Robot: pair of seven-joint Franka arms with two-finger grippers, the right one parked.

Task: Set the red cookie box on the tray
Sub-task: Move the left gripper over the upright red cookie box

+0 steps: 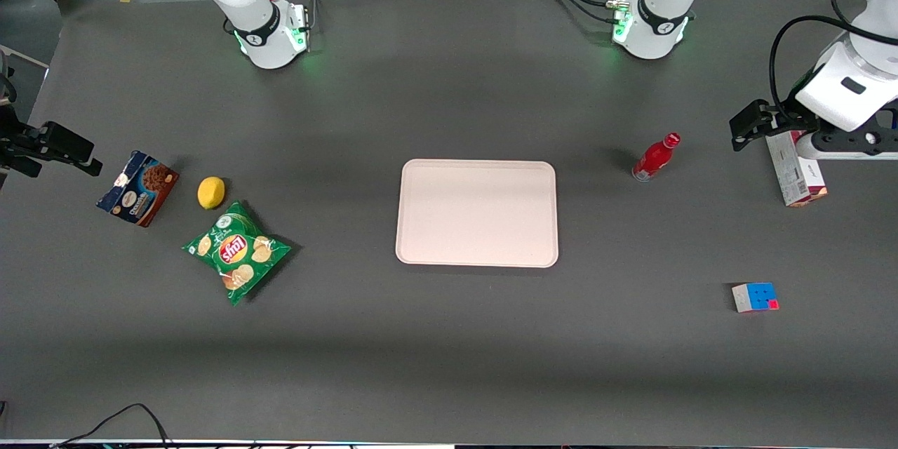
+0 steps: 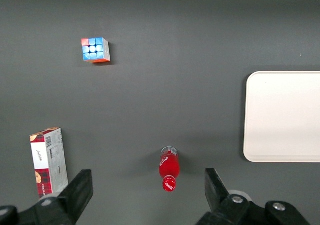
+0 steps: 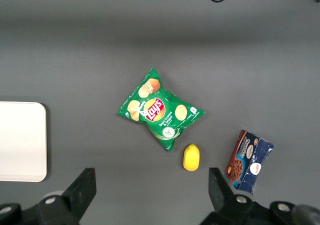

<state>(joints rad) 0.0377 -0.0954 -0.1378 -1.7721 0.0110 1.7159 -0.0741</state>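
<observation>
Toward the working arm's end of the dark grey tabletop (image 1: 449, 337), the red cookie box (image 1: 798, 168) lies flat with its whitish printed face up — it is well apart from the tray (image 1: 477, 213), which sits near the middle of the tabletop with nothing on it. The end effector (image 1: 754, 125) hangs above the tabletop just over the box's end that lies farther from the front camera; in the wrist view its two dark fingers (image 2: 80, 190) stand spread wide with the small red bottle in view between them (no contact with the box shows). In that same view the red cookie box (image 2: 49, 161) sits just beside one finger, outside the gap.

Between the box and the tray stands a small red bottle (image 1: 655, 157), upright with a red cap. A Rubik's cube (image 1: 755, 297) rests nearer the front camera than the box, apart from everything else.

Toward the parked arm's end lie three more things: a green Lay's chip bag (image 1: 237, 251), a lemon (image 1: 210, 192) just beside it and slightly farther from the front camera, and a blue-and-brown chocolate cookie box (image 1: 137, 187) near the lemon — none of them touching the tray
</observation>
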